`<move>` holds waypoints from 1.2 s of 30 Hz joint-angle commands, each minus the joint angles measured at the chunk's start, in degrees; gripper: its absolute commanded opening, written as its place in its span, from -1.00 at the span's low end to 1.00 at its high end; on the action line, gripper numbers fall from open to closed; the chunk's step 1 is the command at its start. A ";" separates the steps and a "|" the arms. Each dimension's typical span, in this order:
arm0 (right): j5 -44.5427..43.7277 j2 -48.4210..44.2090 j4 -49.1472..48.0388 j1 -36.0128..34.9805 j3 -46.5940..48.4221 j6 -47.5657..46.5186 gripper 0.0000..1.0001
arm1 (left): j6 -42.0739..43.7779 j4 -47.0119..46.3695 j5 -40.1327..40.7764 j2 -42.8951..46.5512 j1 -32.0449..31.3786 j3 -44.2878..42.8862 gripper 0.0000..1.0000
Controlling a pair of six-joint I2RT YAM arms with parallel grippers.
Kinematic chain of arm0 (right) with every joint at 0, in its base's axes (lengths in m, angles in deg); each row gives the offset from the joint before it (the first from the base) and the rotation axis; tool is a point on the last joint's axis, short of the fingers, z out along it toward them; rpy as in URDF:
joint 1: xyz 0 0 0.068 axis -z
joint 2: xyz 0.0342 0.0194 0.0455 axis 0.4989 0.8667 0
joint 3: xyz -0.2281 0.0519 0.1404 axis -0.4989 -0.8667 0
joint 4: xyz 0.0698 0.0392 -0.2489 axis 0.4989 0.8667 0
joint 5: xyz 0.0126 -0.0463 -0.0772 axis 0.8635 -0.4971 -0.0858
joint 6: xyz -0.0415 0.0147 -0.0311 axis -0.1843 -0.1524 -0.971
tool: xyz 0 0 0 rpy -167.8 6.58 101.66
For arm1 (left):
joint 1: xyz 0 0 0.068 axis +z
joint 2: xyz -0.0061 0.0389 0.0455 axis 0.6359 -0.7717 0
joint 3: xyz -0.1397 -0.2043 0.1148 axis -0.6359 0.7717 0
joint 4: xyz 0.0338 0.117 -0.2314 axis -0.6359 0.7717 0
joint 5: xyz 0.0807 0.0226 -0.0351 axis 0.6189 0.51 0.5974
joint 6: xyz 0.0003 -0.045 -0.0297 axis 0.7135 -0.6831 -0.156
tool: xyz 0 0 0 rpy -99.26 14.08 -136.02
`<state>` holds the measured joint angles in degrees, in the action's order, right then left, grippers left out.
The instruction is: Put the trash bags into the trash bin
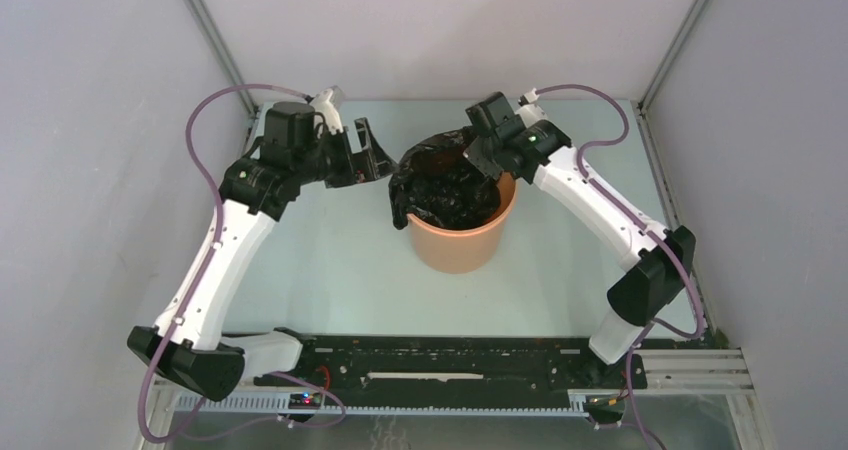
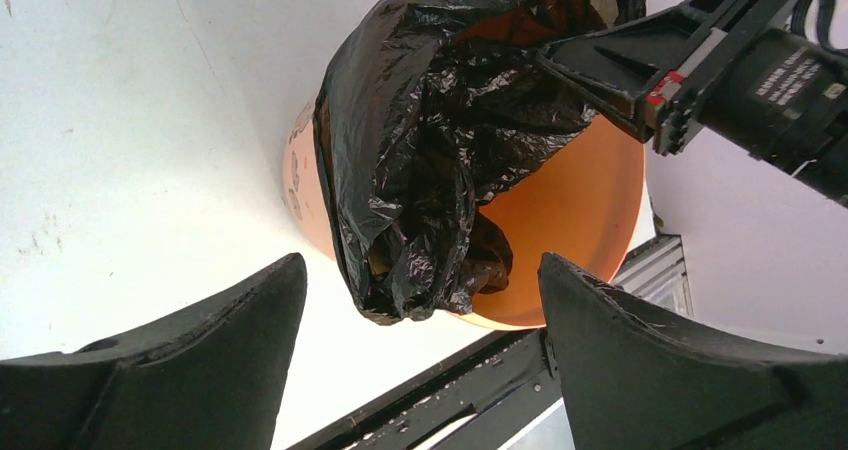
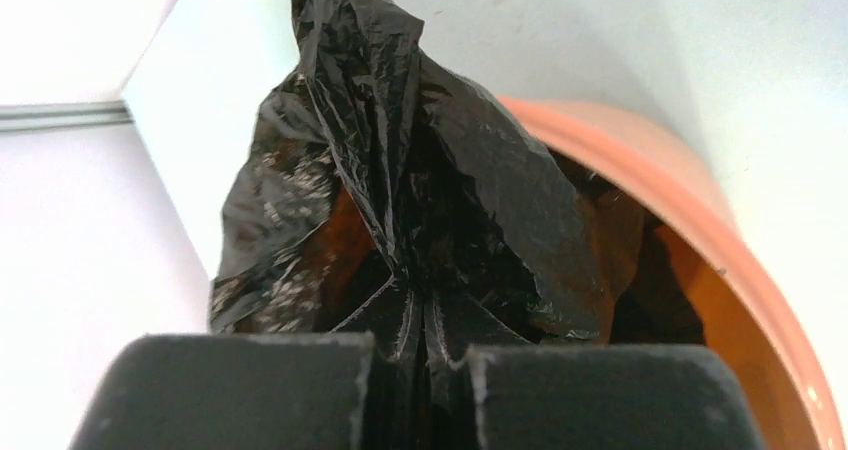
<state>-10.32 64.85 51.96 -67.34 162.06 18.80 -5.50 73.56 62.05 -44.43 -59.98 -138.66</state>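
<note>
The orange trash bin stands upright mid-table. The black trash bag lies mostly inside it, with a fold draped over the bin's left rim. My right gripper is at the bin's back right rim, shut on a pinch of the bag; the bin's rim shows to the right in the right wrist view. My left gripper is open and empty, just left of the bin. The left wrist view shows the bag hanging over the bin and my left gripper apart from both.
Grey walls close in the table on the left, back and right. A black rail runs along the near edge between the arm bases. The right arm's fingers reach over the bin in the left wrist view.
</note>
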 commanded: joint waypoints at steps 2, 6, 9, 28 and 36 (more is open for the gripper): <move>10.84 -7.45 2.24 3.94 0.31 -1.67 -1.00 | 0.67 -0.16 -1.57 1.90 0.19 1.26 0.82; 26.75 -16.60 -4.63 9.36 -9.11 -7.41 -1.00 | -0.66 -0.39 -3.80 2.15 -0.11 1.80 0.80; 44.53 -22.67 -11.75 17.25 -19.51 -9.75 -1.00 | -1.72 -1.52 -5.36 3.08 -0.95 2.63 0.77; 82.02 -21.62 -12.62 35.52 -25.67 -27.56 -1.00 | 4.24 1.15 4.34 0.72 -15.06 -4.68 0.65; 82.98 -21.56 -13.56 36.00 -25.75 -26.96 -1.00 | 12.19 6.53 12.87 -11.67 -18.46 -16.65 0.51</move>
<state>70.09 44.19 39.98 -31.75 136.16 -6.97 1.37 78.09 70.55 -52.27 -77.86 -150.73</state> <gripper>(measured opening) 0.006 0.773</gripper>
